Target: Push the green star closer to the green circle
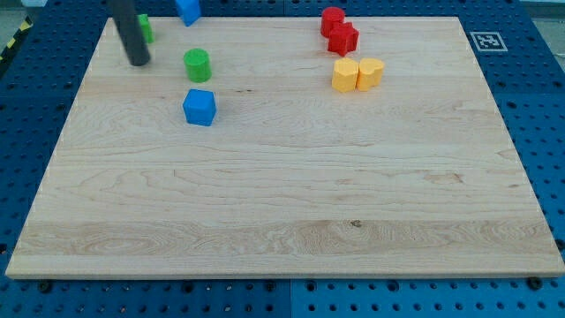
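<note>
My tip [139, 63] sits at the table's [282, 212] upper left, no pincer on this rig, just the dark rod. Green star [145, 28] is partly hidden behind the rod, just above and right of my tip, near the top edge; shape hard to confirm. Green circle [197, 64] is right of my tip, near but apart. Blue cube [199, 107] just below the green circle. Another blue block [188, 10] at the top edge, cut off. Red blocks: one [332, 19] touching another [343, 39], upper right. Two yellow blocks [345, 75] [371, 72] side by side, touching, below the reds.
</note>
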{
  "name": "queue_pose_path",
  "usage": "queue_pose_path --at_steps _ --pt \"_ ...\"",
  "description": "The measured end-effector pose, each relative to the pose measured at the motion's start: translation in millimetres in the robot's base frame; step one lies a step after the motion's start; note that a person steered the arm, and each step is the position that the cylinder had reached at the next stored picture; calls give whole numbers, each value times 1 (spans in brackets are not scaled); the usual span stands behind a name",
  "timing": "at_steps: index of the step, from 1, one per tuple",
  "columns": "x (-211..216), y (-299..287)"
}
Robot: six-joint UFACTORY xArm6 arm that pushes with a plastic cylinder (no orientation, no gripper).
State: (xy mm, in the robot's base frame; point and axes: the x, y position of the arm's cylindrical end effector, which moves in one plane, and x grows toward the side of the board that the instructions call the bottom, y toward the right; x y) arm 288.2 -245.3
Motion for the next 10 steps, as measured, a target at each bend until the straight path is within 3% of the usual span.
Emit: queue_pose_path --at_steps 1,2,5,10 --pt "-28 -51" --pt "-36 -60" --pt "-91 -5" --pt "-13 22"
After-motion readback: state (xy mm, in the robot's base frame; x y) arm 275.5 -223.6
